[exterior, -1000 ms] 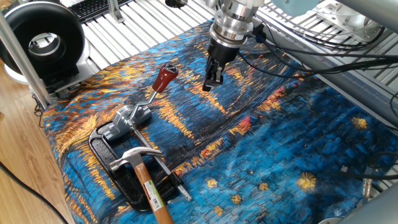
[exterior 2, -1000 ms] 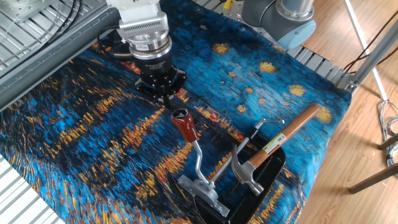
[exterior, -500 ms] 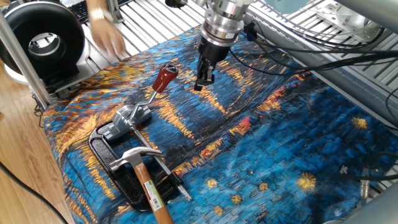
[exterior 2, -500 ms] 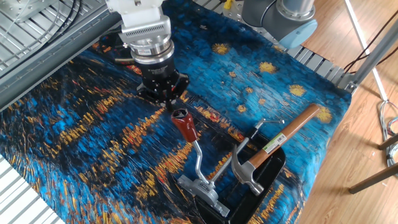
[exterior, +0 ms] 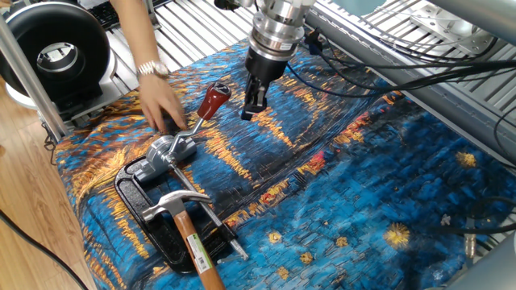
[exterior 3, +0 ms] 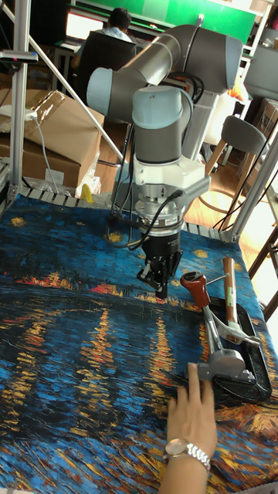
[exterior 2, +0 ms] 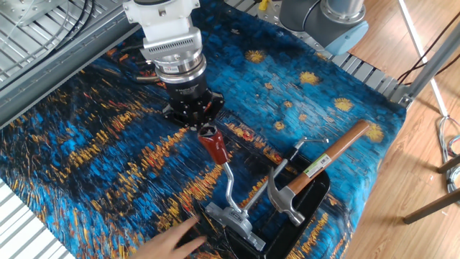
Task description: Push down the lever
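The lever stands raised, its dark-red end [exterior: 214,99] up on a thin silver rod [exterior: 193,129] joined to a round silver pivot [exterior: 173,149]. My gripper [exterior: 252,105] hangs just right of the red end, a small gap away, fingers together with nothing between them. In the other fixed view the gripper [exterior 2: 198,124] sits right behind the red end [exterior 2: 213,144]. The tall fixed view puts the gripper [exterior 3: 160,287] left of the red end [exterior 3: 195,289], low over the cloth.
A person's hand [exterior: 161,105] rests on the cloth by the pivot, also seen as a hand [exterior 3: 193,409]. A hammer [exterior: 181,219] lies across a black tray [exterior: 129,193]. A blue-and-orange cloth [exterior: 339,193] covers the table. Cables [exterior: 387,72] trail behind the arm.
My gripper has moved left across the cloth, closing most of the gap to the lever's red end. A person's hand has reached in and settled beside the pivot.
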Available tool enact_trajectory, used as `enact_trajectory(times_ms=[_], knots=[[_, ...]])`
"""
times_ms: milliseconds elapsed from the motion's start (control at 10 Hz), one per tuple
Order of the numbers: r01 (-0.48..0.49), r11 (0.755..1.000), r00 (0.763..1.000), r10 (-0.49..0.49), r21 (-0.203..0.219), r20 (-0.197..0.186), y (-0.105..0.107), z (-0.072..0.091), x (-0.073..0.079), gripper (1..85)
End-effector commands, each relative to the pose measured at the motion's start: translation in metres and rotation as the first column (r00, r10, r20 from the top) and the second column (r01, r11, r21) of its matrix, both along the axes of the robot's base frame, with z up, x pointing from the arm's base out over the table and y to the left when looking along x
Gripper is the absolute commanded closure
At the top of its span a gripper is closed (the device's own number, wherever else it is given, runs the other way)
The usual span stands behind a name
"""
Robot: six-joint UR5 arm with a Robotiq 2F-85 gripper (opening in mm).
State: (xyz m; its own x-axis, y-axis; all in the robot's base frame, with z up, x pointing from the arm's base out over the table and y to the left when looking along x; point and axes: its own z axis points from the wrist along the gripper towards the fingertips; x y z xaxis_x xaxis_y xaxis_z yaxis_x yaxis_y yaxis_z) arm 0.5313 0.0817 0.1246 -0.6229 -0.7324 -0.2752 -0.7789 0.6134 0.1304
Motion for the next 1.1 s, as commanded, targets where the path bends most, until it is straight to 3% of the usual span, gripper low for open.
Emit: enact_trajectory(times_ms=[0, 300, 500, 1000], knots=[[0.026, 0.999, 1.0, -0.025, 0.045, -0.013, 0.013, 0.005, 0.001, 84.3], [0.031, 0.999, 0.999, -0.031, 0.018, -0.027, 0.014, 0.006, 0.001, 84.3], [0.015, 0.999, 1.0, -0.014, 0.029, -0.028, 0.017, 0.006, -0.001, 84.3], [0.008, 0.996, 0.999, -0.012, 0.087, 0.048, 0.038, 0.02, 0.02, 84.3]])
